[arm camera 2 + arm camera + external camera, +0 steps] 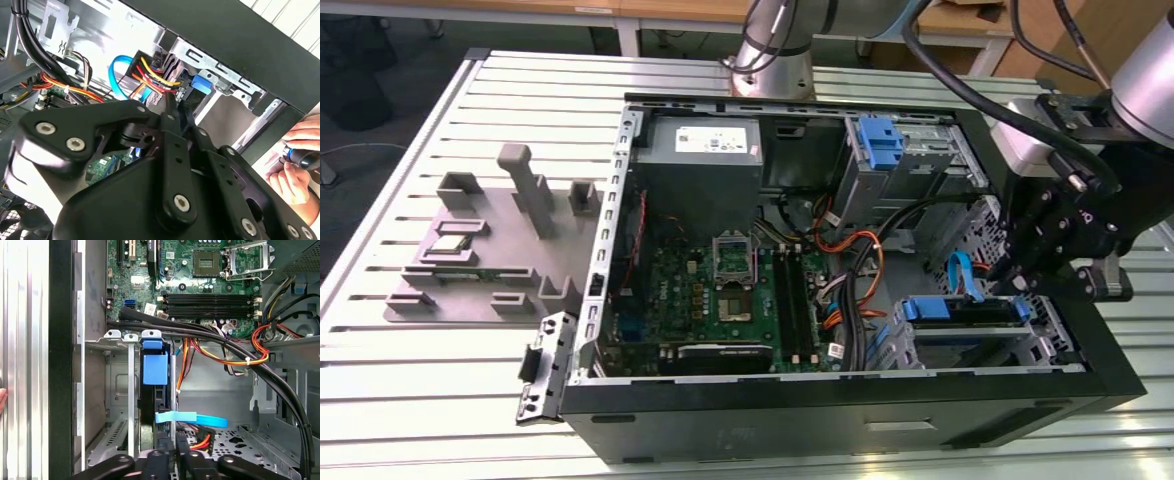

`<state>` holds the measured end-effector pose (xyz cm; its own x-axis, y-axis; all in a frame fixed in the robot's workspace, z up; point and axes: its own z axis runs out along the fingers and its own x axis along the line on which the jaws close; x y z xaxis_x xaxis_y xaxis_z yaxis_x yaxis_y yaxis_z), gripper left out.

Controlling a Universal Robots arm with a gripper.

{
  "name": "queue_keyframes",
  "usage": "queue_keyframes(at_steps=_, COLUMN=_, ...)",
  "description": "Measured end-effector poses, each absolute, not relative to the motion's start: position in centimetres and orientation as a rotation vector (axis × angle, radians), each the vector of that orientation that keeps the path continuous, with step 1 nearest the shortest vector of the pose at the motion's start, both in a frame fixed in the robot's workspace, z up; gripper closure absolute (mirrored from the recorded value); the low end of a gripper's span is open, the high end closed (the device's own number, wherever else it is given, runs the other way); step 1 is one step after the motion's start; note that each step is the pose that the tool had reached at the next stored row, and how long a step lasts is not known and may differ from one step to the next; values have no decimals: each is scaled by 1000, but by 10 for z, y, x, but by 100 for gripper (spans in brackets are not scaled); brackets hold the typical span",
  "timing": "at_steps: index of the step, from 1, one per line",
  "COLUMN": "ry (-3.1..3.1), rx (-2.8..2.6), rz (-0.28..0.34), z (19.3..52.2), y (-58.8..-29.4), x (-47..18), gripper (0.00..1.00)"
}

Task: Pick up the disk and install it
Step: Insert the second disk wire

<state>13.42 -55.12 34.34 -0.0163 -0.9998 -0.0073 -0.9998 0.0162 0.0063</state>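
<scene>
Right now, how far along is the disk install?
Looks mostly done: the disk in its blue carrier sits upright in the drive cage at the case's front corner, not on the table. In hand: nothing visibly; the gripper hangs just above the disk's cable end. Left: can't tell if it's fully seated or cabled.

The disk (963, 310) sits in the metal drive cage at the lower corner of the open computer case, toward the exterior view's right. Its bright blue plastic carrier shows as a band across the top of the cage. In the first wrist view the disk (154, 385) stands on edge between the cage's metal rails, its blue carrier tab facing out and its dark body running down into the slot.
</scene>
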Motion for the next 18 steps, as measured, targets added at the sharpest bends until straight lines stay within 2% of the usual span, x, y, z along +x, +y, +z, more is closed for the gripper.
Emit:
queue_keyframes(at_steps=1, ry=2239, rx=-2203, rz=15, z=343, y=-551, x=134, gripper=77)
queue_keyframes(at_steps=2, ry=2239, rx=-2203, rz=15, z=343, y=-551, x=134, gripper=83)
queue_keyframes(at_steps=18, ry=2239, rx=-2203, rz=15, z=351, y=-559, x=134, gripper=83)
